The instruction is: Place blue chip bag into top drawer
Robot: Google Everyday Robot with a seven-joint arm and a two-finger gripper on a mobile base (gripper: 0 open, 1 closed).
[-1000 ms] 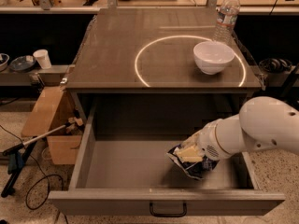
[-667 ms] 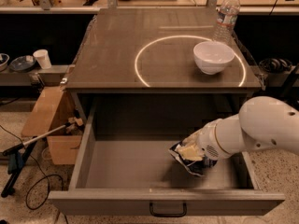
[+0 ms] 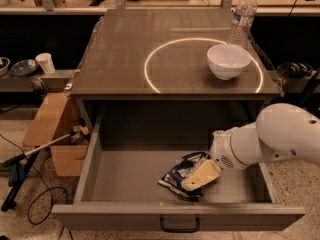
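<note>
Whereas a second ago the blue chip bag hung higher and nearer the right wall of the top drawer, it now sits lower and closer to the drawer's middle, apparently resting on the drawer floor just behind the front panel. The pincer is down inside the drawer too, against the bag's right side; it is open and has let go of the bag. By my judgement the bag is as good as delivered, leaving only withdrawal.
</note>
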